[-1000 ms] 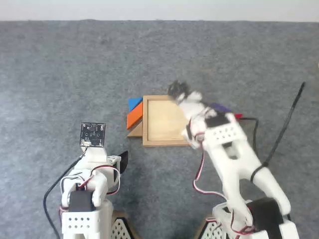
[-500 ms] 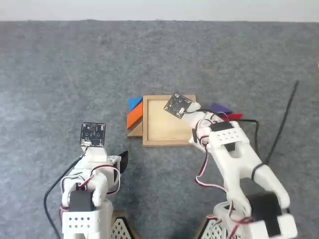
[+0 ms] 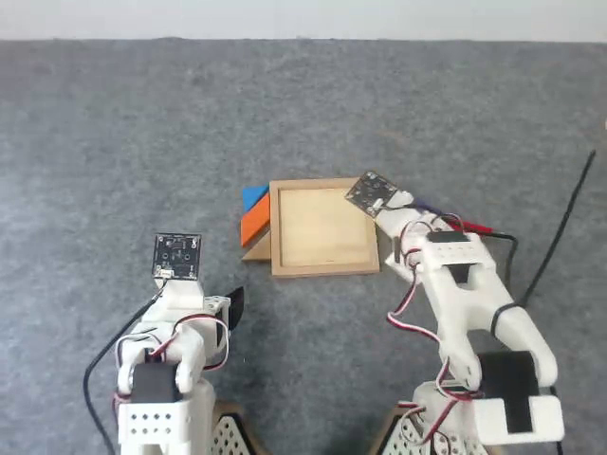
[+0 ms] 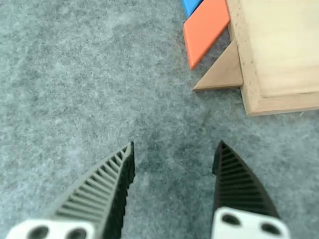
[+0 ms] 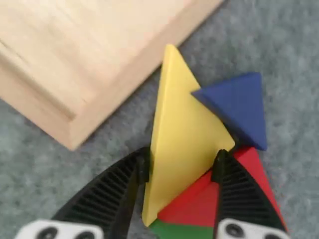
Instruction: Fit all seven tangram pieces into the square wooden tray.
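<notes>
On the carpet [image 3: 114, 114]: square wooden tray [image 3: 324, 269] at centre. Along its left wall, three pieces in a row from back to front: rear piece [image 3: 254, 196], middle piece [image 3: 256, 226], front triangle [image 3: 258, 250]. Just beside its right wall, a heap: large triangle [image 5: 182, 134], tip at the wall, resting on a lower piece [image 5: 214, 196]; small triangle [image 5: 234, 107] overlapping its far corner.

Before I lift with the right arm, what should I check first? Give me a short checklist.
1. Grip: right gripper still part open around the yellow triangular piece, a finger at each edge: not ok.
2. Piece free of neighbours: not ok; the dark blue triangular piece overlaps its edge, and the red piece lies under it.
3. Room in the square wooden tray: ok, its floor is bare wood.
4. Other arm out of the way: left gripper open over grey carpet, short of the tray: ok.
</notes>
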Controlling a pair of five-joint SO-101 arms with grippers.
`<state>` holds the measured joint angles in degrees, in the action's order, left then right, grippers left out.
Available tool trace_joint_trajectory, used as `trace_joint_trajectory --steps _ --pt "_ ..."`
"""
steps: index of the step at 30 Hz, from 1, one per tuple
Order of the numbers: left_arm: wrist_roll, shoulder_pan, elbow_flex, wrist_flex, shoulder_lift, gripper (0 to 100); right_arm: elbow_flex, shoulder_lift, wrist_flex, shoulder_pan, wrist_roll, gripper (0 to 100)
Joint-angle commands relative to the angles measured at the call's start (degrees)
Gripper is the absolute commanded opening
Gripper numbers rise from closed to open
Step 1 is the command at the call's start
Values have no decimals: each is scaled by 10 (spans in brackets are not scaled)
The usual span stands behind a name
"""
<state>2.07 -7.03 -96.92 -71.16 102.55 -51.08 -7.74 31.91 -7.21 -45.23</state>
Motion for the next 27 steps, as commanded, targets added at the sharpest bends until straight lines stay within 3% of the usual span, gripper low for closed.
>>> trace_joint_trajectory --steps 1,10,17,23,27 --pt "-4 0 4 -4 6 245 33 -1 -8 26 -7 224" --pt "-4 0 4 -4 6 245 34 17 -32 15 -7 214" --pt "-4 0 4 -4 6 245 39 29 -33 -1 -4 40" --pt "-4 0 4 -4 6 245 58 29 -29 7 0 33" --pt "-4 0 4 -4 6 245 80 29 -27 31 47 32"
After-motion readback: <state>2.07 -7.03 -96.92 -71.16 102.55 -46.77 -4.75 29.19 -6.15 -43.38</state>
